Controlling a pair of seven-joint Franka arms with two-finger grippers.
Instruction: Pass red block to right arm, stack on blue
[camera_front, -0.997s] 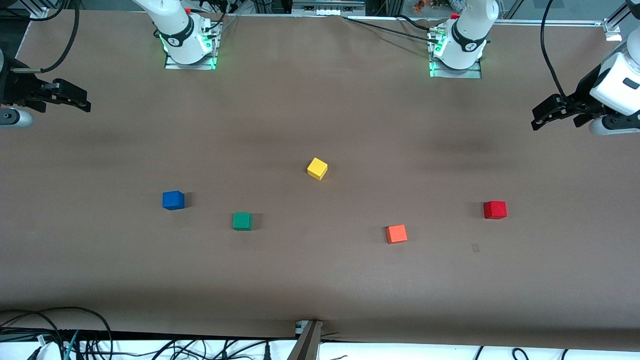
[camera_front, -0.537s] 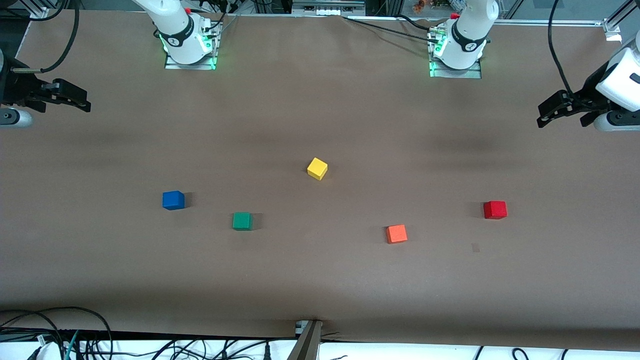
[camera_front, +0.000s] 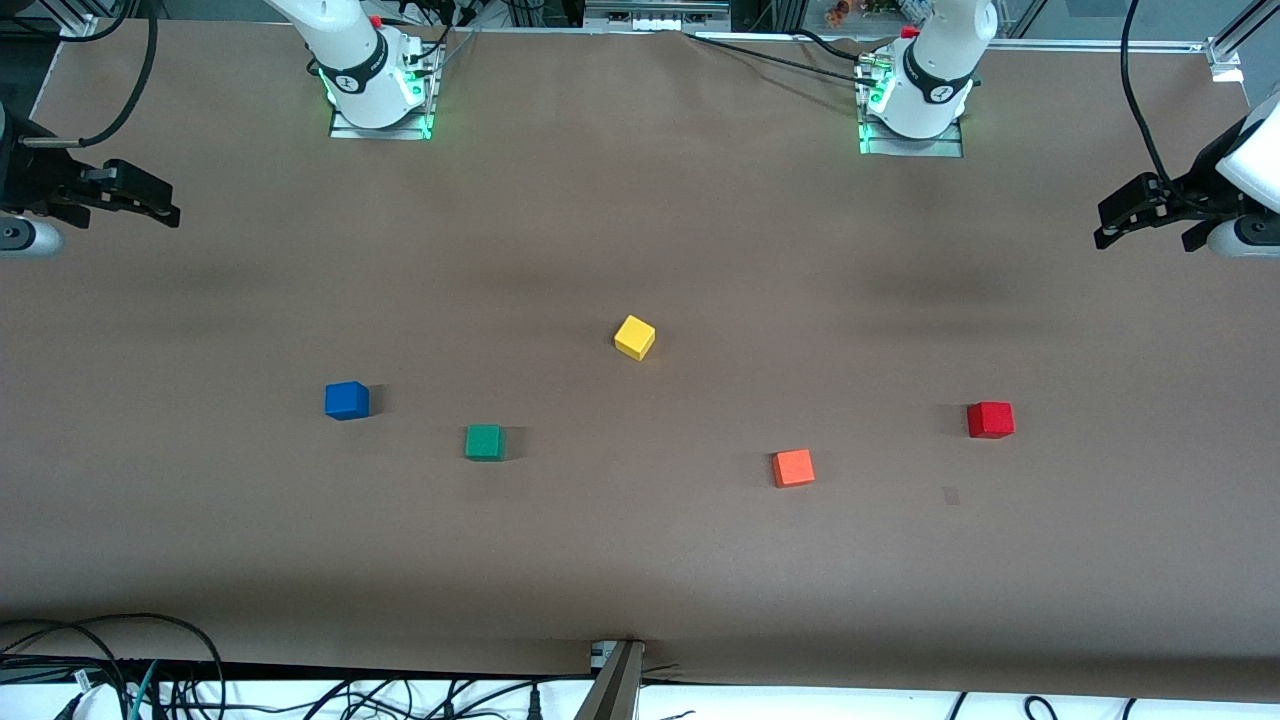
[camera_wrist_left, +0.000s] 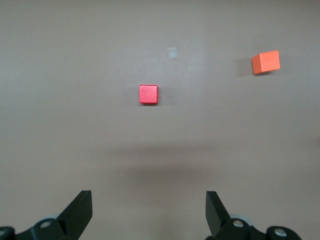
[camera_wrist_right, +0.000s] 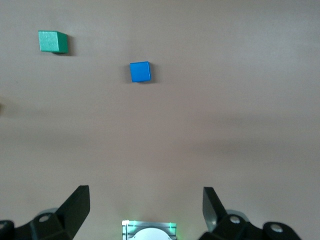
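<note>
The red block (camera_front: 990, 419) lies on the table toward the left arm's end and also shows in the left wrist view (camera_wrist_left: 148, 94). The blue cube (camera_front: 347, 400) lies toward the right arm's end and shows in the right wrist view (camera_wrist_right: 140, 71). My left gripper (camera_front: 1108, 226) hangs open and empty, high over the table's edge at the left arm's end; its jaws (camera_wrist_left: 148, 200) stand wide apart. My right gripper (camera_front: 172, 213) hangs open and empty over the right arm's end; in its wrist view (camera_wrist_right: 145, 196) the jaws are wide apart.
An orange cube (camera_front: 793, 467) lies beside the red block, nearer the front camera. A green cube (camera_front: 484, 442) lies beside the blue cube. A yellow cube (camera_front: 634, 337) sits mid-table. The two arm bases (camera_front: 378, 90) (camera_front: 912, 100) stand at the table's back edge.
My left gripper has drifted outward toward the table's edge at the left arm's end. The right arm and all cubes have not moved.
</note>
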